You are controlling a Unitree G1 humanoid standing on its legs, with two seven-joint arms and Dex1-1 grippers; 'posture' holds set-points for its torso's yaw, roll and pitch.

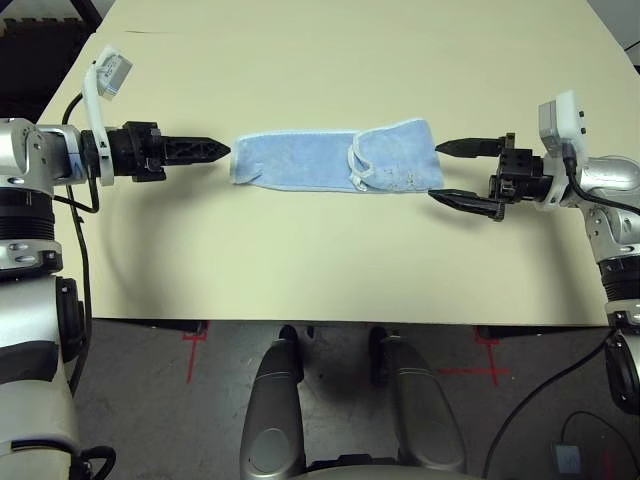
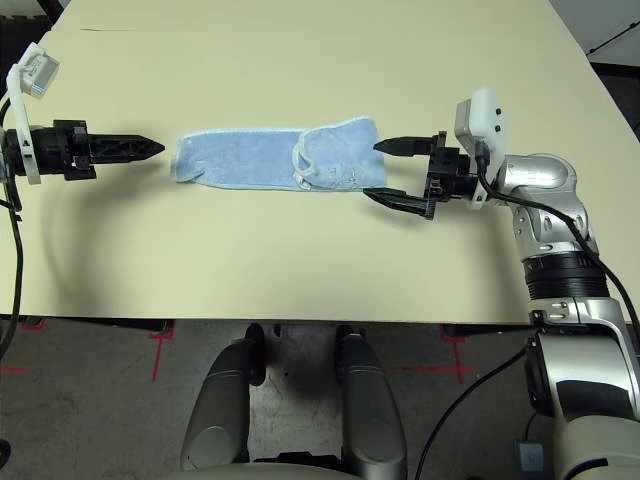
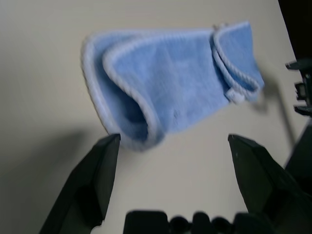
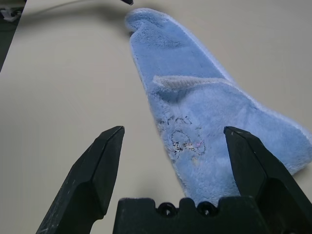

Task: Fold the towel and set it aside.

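The light blue towel (image 1: 335, 158) lies on the table as a long folded strip, its white-edged right end lapped back over itself. Faint embroidery (image 4: 183, 141) shows near the corner closest to my right gripper. My left gripper (image 1: 225, 152) points at the strip's left end, just short of it. In the left wrist view its jaws (image 3: 174, 141) stand open with nothing between them. My right gripper (image 1: 447, 172) is open at the strip's right end, its fingers spread on either side of the towel's corner and not closed on it.
The cream table (image 1: 300, 270) has bare room in front of and behind the towel. Its front edge runs just above my body, and the floor below carries red tape marks (image 1: 195, 340). A black cable (image 1: 85, 270) loops off my left arm.
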